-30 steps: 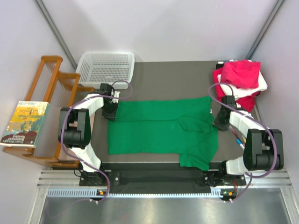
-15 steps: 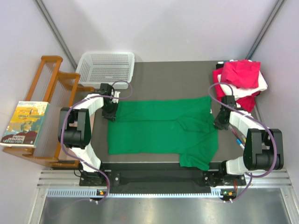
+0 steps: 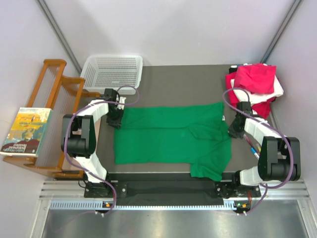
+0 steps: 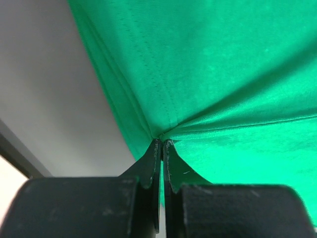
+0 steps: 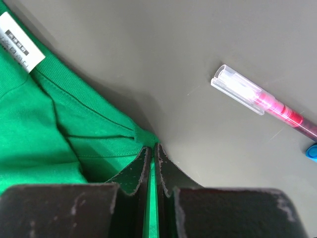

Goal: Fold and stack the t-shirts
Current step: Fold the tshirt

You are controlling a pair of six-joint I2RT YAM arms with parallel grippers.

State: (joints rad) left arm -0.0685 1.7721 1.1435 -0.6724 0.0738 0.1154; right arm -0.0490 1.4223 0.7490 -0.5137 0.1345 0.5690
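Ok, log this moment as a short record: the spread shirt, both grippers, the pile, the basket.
spread shirt: green t-shirt, flat on the table
left arm: left gripper shut on the green t-shirt's left edge
right arm: right gripper shut on its right edge by the collar
pile: pink, white and red shirts, folded, far right corner
basket: white mesh basket, far left corner
stray: pink pen on the table beside the right gripper
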